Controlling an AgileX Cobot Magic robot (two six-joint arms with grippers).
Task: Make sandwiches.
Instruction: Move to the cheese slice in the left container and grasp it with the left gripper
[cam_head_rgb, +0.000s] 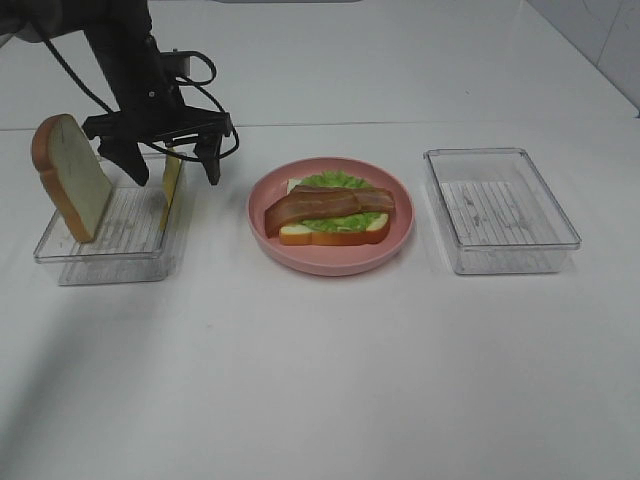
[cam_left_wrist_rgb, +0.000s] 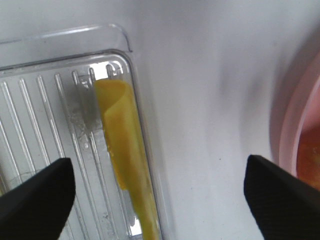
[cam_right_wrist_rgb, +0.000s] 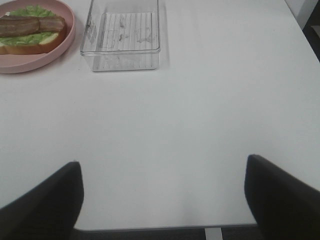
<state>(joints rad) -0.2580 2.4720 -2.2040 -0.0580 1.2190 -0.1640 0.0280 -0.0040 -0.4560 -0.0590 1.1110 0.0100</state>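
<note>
It is looking like a robotics test lab: a black, cable-draped arm is hanging over a plain white worktop (clear plastic trays are flanking a pink plate).

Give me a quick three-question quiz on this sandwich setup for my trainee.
1. True or false: the bacon lies over the lettuce on the pink plate.
2. Where is the cheese slice? A) flat on the bacon B) on edge in the left tray C) under the lettuce
3. Fill in: the left end effector above the cheese has its jaws ____.
Key: 1 true; 2 B; 3 open.
</note>
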